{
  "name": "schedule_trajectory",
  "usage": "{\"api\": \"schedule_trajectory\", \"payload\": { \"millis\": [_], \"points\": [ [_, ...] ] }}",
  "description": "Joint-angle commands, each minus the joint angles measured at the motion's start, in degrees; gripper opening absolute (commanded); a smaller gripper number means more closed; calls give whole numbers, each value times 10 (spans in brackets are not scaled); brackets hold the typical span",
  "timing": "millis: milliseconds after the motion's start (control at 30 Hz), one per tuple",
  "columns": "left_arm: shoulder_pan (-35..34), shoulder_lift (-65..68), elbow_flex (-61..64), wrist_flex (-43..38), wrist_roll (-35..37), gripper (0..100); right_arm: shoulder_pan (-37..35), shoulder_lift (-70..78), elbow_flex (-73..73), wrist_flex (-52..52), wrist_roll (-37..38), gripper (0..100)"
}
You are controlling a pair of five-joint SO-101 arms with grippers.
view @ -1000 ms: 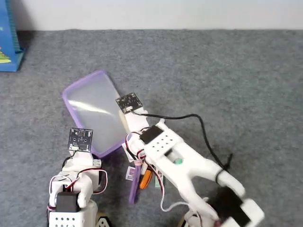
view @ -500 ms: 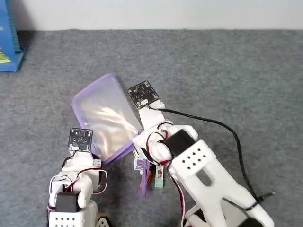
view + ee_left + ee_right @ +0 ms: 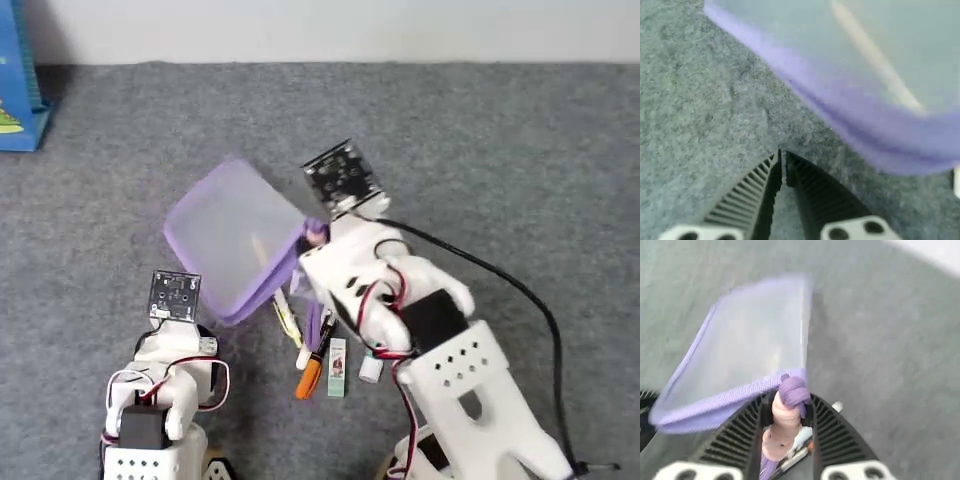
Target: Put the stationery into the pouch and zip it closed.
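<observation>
My right gripper [image 3: 787, 401] pinches the knotted purple-and-pink cord pull [image 3: 790, 392] at a corner of the translucent purple-edged zip pouch [image 3: 235, 240]. My left gripper [image 3: 782, 157], its jaws pressed together on nothing, hovers over the grey carpet [image 3: 500, 150] near the pouch's edge. An orange marker [image 3: 308, 377] and a small white-and-green box [image 3: 337, 367] lie on the carpet just beside the pouch.
</observation>
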Motion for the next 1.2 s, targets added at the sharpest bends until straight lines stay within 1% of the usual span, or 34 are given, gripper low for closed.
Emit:
{"api": "schedule_trajectory", "payload": {
  "millis": [0,133,300,533,767,867,1033,1167],
  "points": [
    [0,-6,-19,5,-5,15,33,-29,-32,-50,20,8],
    [-6,-6,-55,8,-5,14,59,-28,-32,-109,45,7],
    [-12,-6,-86,7,-6,13,90,-15,-32,-230,91,7],
    [-16,-6,-141,11,-2,14,91,33,-33,-378,167,7],
    [-135,-6,-202,-17,-4,15,95,107,-34,-508,266,7],
    [-176,-6,-211,-21,-4,15,95,128,-65,-524,296,7],
    [-215,-6,-211,-21,-4,15,112,143,-142,-524,298,7],
    [-229,-6,-211,-21,-4,15,116,144,-175,-481,298,7]
  ]
}}
